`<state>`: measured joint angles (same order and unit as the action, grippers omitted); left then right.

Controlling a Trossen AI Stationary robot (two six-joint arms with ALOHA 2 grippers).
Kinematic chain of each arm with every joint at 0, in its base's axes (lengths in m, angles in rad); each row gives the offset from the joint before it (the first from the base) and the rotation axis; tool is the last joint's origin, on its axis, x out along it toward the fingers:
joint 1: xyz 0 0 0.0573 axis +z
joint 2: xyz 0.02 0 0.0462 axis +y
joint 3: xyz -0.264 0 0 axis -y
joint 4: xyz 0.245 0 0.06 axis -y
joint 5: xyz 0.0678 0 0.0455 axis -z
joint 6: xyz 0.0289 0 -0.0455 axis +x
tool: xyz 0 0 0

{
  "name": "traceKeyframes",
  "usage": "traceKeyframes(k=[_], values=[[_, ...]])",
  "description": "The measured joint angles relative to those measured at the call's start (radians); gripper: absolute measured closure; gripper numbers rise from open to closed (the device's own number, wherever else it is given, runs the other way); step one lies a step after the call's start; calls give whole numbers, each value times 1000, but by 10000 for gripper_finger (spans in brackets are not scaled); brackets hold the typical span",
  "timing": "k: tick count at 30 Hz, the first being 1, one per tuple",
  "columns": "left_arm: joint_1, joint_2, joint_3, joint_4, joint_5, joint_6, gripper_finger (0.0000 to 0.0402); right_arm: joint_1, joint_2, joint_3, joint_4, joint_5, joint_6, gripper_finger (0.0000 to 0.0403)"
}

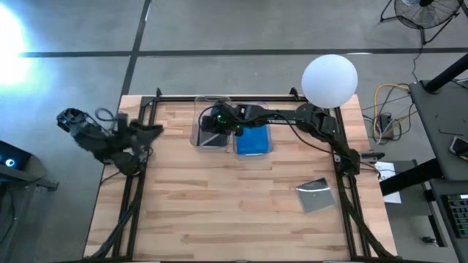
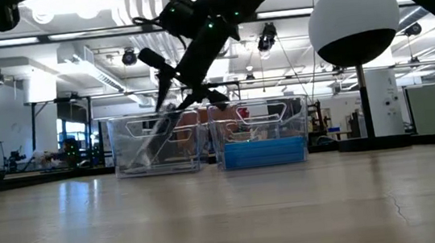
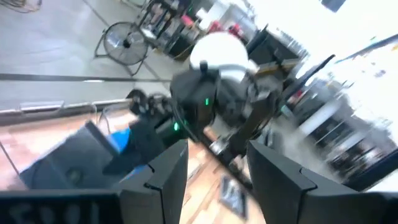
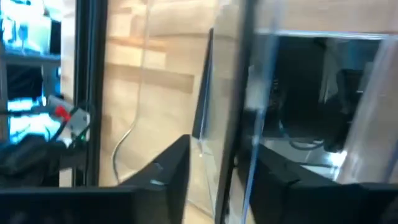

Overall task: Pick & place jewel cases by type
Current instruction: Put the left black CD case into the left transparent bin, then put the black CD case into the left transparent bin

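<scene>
The right gripper (image 1: pixel 214 123) hangs over the left clear bin (image 1: pixel 197 139), where dark jewel cases (image 1: pixel 213 140) lie; its fingers look parted, holding nothing I can make out. One grey jewel case (image 1: pixel 315 195) remains on the wooden table (image 1: pixel 219 212), toward four o'clock from that gripper, well apart, lying flat and skewed. Blue jewel cases (image 1: pixel 253 142) fill the neighbouring bin. The left gripper (image 1: pixel 150 131) is moving at the table's nine o'clock edge, fingers parted and empty.

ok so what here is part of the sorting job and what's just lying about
Job: blue jewel cases in one clear bin; dark jewel cases in the other bin; grey jewel case loose on the table; right gripper above the dark ones.
Lying about: white globe; fan; cables; left gripper, moving at the table's left edge.
</scene>
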<state>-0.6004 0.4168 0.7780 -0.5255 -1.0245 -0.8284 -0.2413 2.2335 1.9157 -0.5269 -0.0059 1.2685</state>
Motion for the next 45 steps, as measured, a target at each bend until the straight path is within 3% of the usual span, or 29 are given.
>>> traceKeyframes(k=[8,11,23,25,28,37,45], values=[[1,-128,0,-2,-1,94,252,18,64,90,-149,-213,-5,182],[2,-150,2,-14,5,95,252,39,47,115,-279,-214,-89,165],[2,-113,-55,-18,27,12,252,154,-99,298,-778,306,-380,155],[1,-100,-72,-13,52,-5,252,193,-127,304,-890,319,-392,158],[2,-73,-93,-8,65,-51,252,249,-147,267,-1057,273,-384,162],[3,-17,-139,2,67,-200,252,440,-232,-84,-1046,72,-227,175],[4,-5,-142,11,58,-222,252,604,-283,-406,-1045,-270,-317,187]])
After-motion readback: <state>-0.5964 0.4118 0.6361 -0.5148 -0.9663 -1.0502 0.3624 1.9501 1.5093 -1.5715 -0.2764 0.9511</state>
